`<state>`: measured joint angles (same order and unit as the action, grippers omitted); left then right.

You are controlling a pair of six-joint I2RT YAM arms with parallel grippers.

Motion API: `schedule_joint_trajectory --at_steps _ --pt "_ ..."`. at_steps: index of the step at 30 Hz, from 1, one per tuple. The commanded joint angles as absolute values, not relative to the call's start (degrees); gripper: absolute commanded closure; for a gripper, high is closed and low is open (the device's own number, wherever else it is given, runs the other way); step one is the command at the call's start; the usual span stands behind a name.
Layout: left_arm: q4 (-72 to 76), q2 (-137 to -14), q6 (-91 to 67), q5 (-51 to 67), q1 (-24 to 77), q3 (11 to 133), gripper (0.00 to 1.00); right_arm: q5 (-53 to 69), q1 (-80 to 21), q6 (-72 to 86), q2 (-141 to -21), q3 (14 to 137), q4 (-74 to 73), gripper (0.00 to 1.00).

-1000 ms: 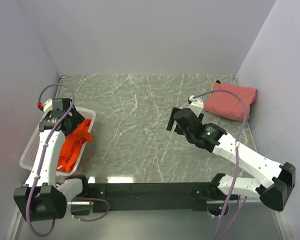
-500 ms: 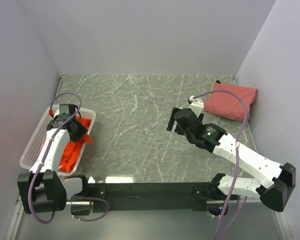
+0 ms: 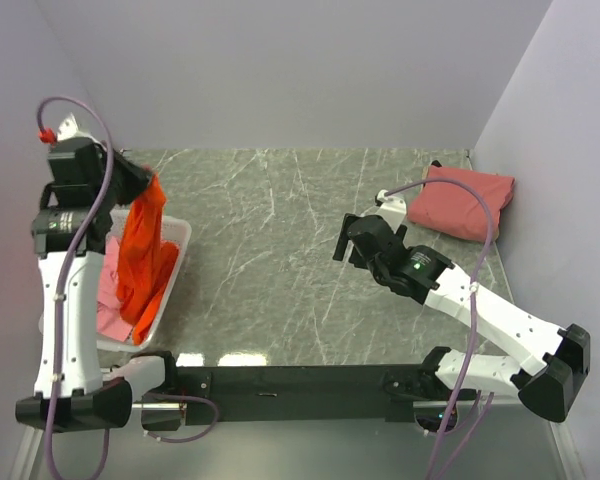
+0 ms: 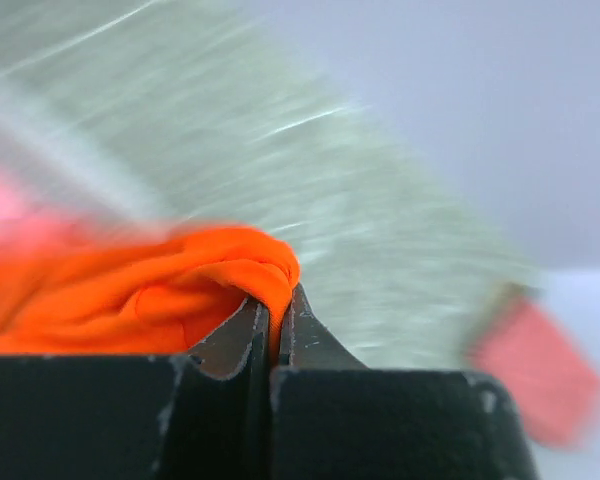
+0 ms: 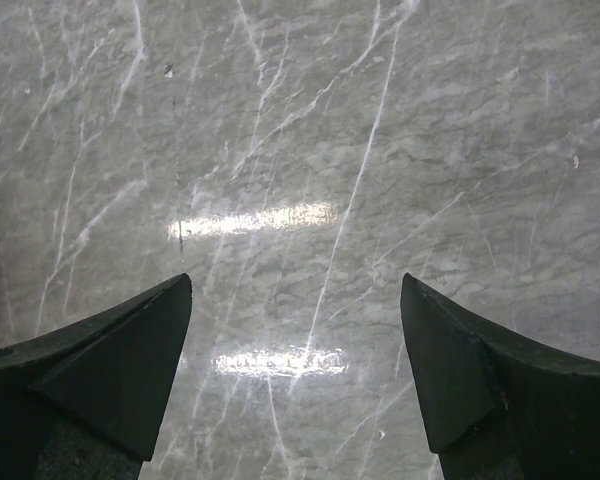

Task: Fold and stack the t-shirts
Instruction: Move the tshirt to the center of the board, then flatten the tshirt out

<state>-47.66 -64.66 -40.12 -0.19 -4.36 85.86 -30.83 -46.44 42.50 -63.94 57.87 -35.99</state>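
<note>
Orange t-shirt: newly pinched by the left jaws, which had snapped shut and risen, it hung at nine o'clock, its tail trailing in the basket over a pink t-shirt. Right jaws: spread, empty, mid-table. Salmon-pink t-shirt: folded at two o'clock, so the second shirt was probably about to be folded.

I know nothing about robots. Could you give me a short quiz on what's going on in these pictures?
1. True or false: the left hand is pinched shut on the bright orange cloth t-shirt.
2. Where on the grey marble tabletop does the folded salmon-pink cloth t-shirt lie? A centre; B far right corner; C near left edge.
3. Fill in: the right hand stands ____, holding nothing.
Key: 1 true; 2 B; 3 open.
</note>
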Motion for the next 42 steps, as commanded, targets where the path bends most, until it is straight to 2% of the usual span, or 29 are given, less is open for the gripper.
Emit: schedule_joint_trajectory --at_steps 1,4,5,12,15,17,19,21,24,25,26,27,28,34,42 --pt "-37.0 -64.2 -44.0 22.3 -3.1 90.9 0.99 -33.1 -46.0 42.5 -63.8 60.7 -35.2 0.09" --pt "-27.0 -63.3 -50.0 31.5 -0.5 91.4 0.99 -36.0 -46.1 44.5 -62.7 60.8 -36.7 0.09" --pt "-19.6 -63.0 -51.4 36.0 -0.4 91.5 0.99 -37.0 -45.9 45.2 -61.5 60.6 -37.7 0.09" --pt "6.5 -65.4 -66.4 44.5 13.0 94.9 1.00 -41.4 -44.6 49.5 -56.4 58.1 -40.2 0.09" --pt "8.7 -67.9 -66.5 43.2 17.9 94.5 0.99 -43.4 -44.5 51.5 -54.8 57.8 -42.3 0.09" --pt "4.7 -68.8 -64.1 41.4 21.2 93.1 0.98 -44.3 -44.5 53.0 -53.5 57.2 -43.7 0.09" --pt "-2.8 -68.6 -59.7 36.7 22.9 89.1 0.88 -44.3 -44.4 53.7 -52.7 56.5 -44.5 0.09" --pt "-9.4 -67.9 -56.4 31.9 23.1 83.8 0.67 -43.4 -44.4 54.1 -51.9 55.9 -44.9 0.09" --pt "-29.8 -66.7 -56.8 11.2 23.1 78.2 0.45 -41.5 -44.4 54.3 -51.9 54.2 -45.6 0.09" --pt "-34.3 -66.4 -57.6 2.0 23.0 76.5 0.33 -41.1 -44.3 54.8 -52.2 54.0 -46.2 0.09" --pt "-38.0 -65.5 -57.3 0.2 23.0 74.4 0.14 -40.7 -44.4 55.2 -52.6 53.6 -46.6 0.09" --pt "-38.3 -65.0 -55.3 -2.0 23.1 69.6 0.04 -39.8 -44.3 55.4 -53.0 53.3 -46.8 0.09" --pt "-39.3 -64.6 -55.1 -3.7 23.1 67.6 0.01 -39.5 -44.4 55.5 -53.5 53.0 -47.0 0.09" --pt "-37.1 -63.6 -51.0 -2.3 26.4 58.6 0.02 -37.0 -44.0 55.2 -58.2 52.7 -48.8 0.09" --pt "-32.2 -79.9 -51.4 3.9 39.4 56.8 0.05 -33.5 -41.1 53.7 -60.7 53.8 -48.2 0.09"
